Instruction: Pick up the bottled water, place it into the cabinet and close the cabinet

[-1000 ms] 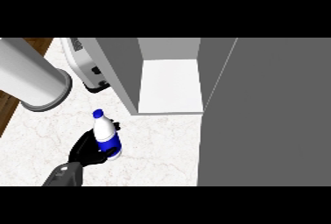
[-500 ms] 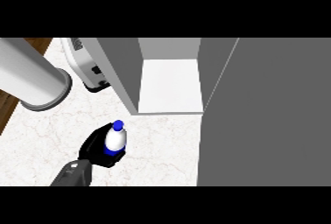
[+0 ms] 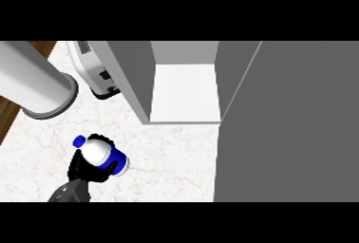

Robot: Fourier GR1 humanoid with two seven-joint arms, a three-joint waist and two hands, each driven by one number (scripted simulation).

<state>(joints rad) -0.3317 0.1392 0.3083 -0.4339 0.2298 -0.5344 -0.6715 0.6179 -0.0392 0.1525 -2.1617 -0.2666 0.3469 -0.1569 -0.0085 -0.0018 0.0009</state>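
- The bottled water (image 3: 103,156) sits in the lower left of the frame, over the pale marbled desk (image 3: 168,156). It is tilted, with its blue cap pointing to the upper left and its blue-banded body running down toward the lower right.
- One robot hand (image 3: 88,170) has its black fingers curled round the bottle's lower body, so it is gripping the bottle. The forearm comes in from the lower edge just below. From the view alone I would take it for the left one, since it enters at the left, but the other hand does not show anywhere to compare.
- Whether the bottle's base touches the desk or is lifted clear I cannot tell from this steep angle.
- The open cabinet (image 3: 184,92) lies to the upper right of the bottle, well apart from it. Its white floor is bare to view between two grey walls.
- That is the relation the next move turns on, I judge: the bottle has to travel up and to the right in the frame. Its long axis now leans away from the opening, so it likely needs righting on the way.
- The cabinet door (image 3: 288,123) fills the right side of the frame, standing open. Closing it is a step not yet done.
- A grey cylinder (image 3: 35,78) and a white appliance (image 3: 95,71) stand in the upper left, clear of that path.
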